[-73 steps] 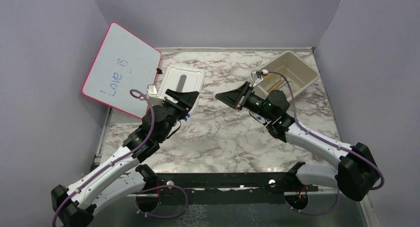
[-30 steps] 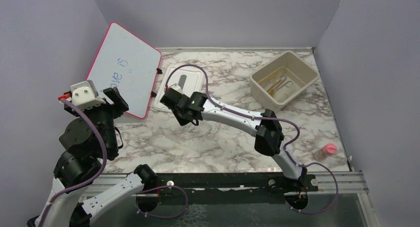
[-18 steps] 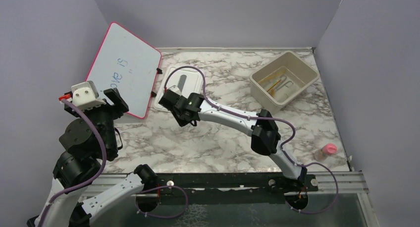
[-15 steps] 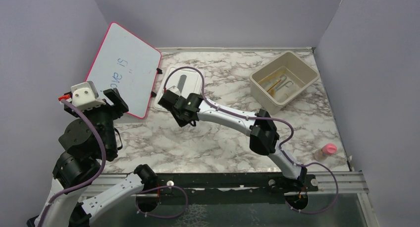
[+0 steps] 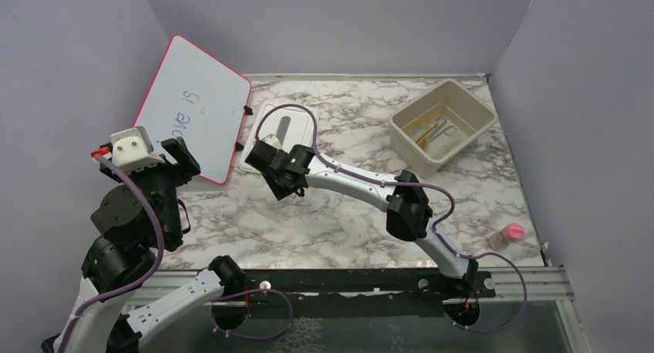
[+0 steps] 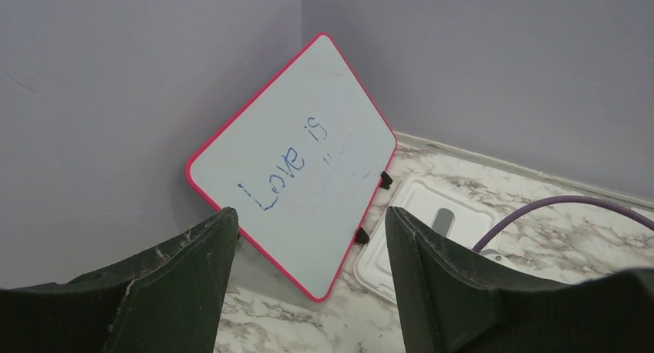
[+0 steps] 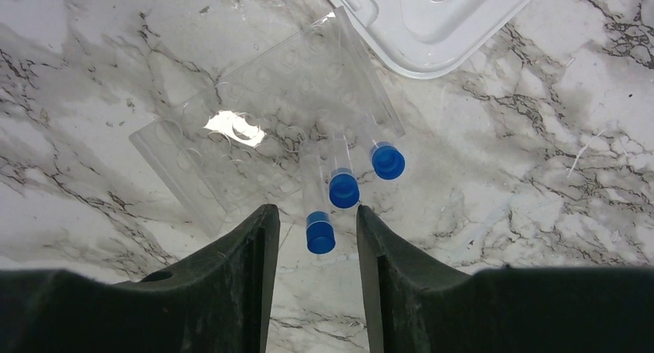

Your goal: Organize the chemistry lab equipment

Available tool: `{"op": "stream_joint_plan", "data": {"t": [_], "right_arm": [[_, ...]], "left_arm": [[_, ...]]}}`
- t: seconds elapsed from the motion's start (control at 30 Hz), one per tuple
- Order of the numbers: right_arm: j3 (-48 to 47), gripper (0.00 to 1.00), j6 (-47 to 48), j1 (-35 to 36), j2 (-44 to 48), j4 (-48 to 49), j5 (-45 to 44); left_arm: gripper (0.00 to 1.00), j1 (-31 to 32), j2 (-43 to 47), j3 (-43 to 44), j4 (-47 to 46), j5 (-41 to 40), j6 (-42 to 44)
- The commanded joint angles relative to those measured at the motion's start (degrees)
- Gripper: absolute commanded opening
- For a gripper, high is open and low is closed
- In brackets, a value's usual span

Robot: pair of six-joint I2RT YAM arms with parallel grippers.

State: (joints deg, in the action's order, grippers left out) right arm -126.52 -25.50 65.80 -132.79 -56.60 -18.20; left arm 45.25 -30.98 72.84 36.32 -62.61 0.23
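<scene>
Roughly, the sorting looks partly done. In the top view the beige bin (image 5: 406, 141) at the upper right of the counter (image 5: 347, 214) holds what appear to be the amber rubber tube (image 5: 423, 132) and the silver tongs (image 5: 441, 129), while a pink-capped bottle (image 5: 508, 233) stands loose at the lower right and the white lid (image 5: 285, 122) lies flat beside the pink-framed whiteboard (image 5: 193, 110). The right pincer (image 5: 279, 185) reaches across to just below that lid. The left pincer (image 5: 183, 159) is raised at the left of the frame, well apart from any equipment. From the left wrist, the left pincer (image 6: 307, 214) is spread wide with nothing between its fingers, facing the whiteboard (image 6: 301, 168) and a corner of the lid (image 6: 420, 222). From the right wrist, three blue-capped tubes (image 7: 342, 179) lie side by side, half on a clear well plate (image 7: 231, 145) below the lid (image 7: 432, 21), so these are judged left to collect. The right pincer (image 7: 315, 208) is parted, holding nothing, one finger on each side of the lowest tube's cap; no contact can be made out.
</scene>
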Motion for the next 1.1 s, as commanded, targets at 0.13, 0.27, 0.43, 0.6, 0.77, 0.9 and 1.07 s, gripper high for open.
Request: {"op": "stream_joint_plan", "data": {"t": [0.13, 0.27, 0.43, 0.6, 0.77, 0.9, 1.07], "right_arm": [[9.36, 0.51, -4.69, 0.34, 8.33, 5.92, 0.42], [21.47, 0.54, -4.97, 0.30, 14.72, 15.19, 4.34], [28.90, 0.52, -3.02, 0.38, 18.12, 22.95, 8.67], [26.15, 0.26, -3.16, 0.34, 15.62, 19.14, -0.23], [23.15, 0.17, -0.84, 0.30, 13.49, 17.07, -1.43], [22.39, 0.14, 1.21, 0.32, 12.47, 18.05, 1.18], [21.33, 0.13, 1.37, 0.34, 11.07, 16.74, 0.71]], "left_arm": [[0.73, 0.45, 0.30, -0.61, 1.33, 0.82, -1.48], [0.73, 0.45, -0.03, -1.07, 1.81, 1.72, -2.53], [0.73, 0.53, -0.45, -1.38, 2.09, 2.60, -3.18], [0.73, 0.54, -0.68, -1.47, 2.30, 3.01, -3.26], [0.73, 0.54, -0.74, -1.69, 2.27, 3.19, -3.44], [0.73, 0.54, -0.79, -1.98, 2.31, 3.26, -3.53], [0.73, 0.53, -1.10, -2.17, 2.30, 3.20, -3.51]]}}
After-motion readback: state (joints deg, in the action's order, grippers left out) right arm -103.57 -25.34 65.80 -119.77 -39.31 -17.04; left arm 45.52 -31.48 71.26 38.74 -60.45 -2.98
